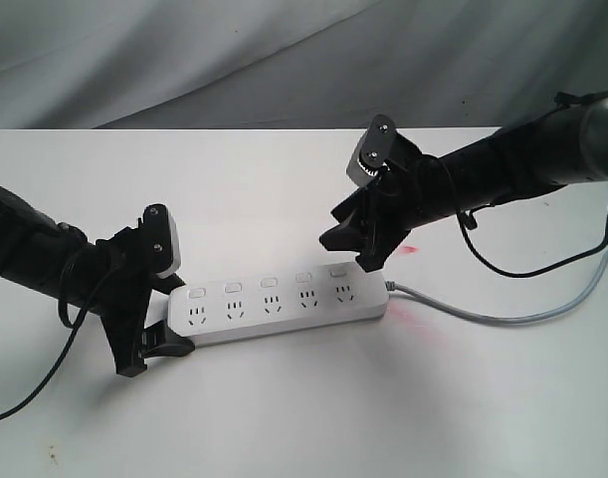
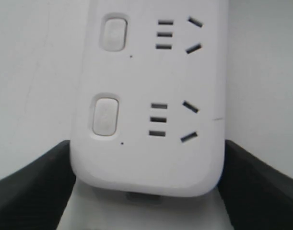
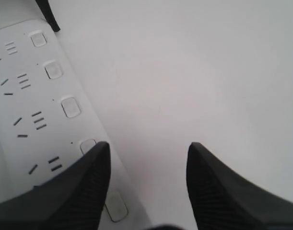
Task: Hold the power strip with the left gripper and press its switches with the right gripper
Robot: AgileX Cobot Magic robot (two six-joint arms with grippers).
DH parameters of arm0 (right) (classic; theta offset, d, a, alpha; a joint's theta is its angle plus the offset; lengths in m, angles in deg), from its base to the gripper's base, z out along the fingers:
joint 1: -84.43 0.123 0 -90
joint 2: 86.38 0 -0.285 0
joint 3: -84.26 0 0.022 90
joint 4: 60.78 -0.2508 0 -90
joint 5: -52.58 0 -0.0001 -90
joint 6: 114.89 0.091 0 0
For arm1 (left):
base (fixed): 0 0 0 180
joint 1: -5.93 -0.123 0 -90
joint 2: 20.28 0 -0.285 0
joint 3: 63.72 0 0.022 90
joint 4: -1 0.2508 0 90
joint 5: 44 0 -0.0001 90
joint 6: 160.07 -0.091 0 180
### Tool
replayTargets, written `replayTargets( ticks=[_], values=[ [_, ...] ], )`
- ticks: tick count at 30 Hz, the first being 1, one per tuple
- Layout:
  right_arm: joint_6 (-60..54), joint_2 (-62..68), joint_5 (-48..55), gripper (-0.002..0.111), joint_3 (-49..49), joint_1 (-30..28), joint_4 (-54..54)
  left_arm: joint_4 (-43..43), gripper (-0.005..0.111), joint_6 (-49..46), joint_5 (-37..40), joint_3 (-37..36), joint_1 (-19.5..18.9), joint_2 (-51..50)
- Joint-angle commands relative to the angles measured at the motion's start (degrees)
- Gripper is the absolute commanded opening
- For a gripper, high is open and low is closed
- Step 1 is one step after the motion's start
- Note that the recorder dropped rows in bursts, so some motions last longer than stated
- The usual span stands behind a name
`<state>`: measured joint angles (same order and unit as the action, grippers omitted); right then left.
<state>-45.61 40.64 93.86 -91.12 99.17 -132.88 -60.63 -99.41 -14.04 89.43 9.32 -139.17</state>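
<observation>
- The power strip (image 1: 284, 304) is lying flat near the middle of the surface (image 1: 284, 418), well apart from its far edge, with its grey cord (image 1: 503, 317) trailing toward the right edge.
- The left gripper (image 1: 156, 351) is clamping the cordless end and appears to be touching both long sides.
- The right gripper (image 1: 349, 251) is hovering partly open and empty over the switches (image 1: 269, 283) at the cord end.
- Judgement: the strip is likely behaving as a light, rigid, smooth body, so gripping across its width is guarding against sliding.
</observation>
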Motion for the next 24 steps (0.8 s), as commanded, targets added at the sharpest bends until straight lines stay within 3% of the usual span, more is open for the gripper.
replayTargets(
  ticks=[1,24],
  values=[
    [-0.16,1.19,-0.73,0.046,0.20,-0.38,0.36,0.74,0.046,-0.63,-1.66,-0.03,-0.08,-0.36],
    [-0.49,5.78,-1.13,0.046,0.74,-1.15,1.03,0.74,0.046,-0.63,-1.66,-0.03,-0.08,-0.36]
  ],
)
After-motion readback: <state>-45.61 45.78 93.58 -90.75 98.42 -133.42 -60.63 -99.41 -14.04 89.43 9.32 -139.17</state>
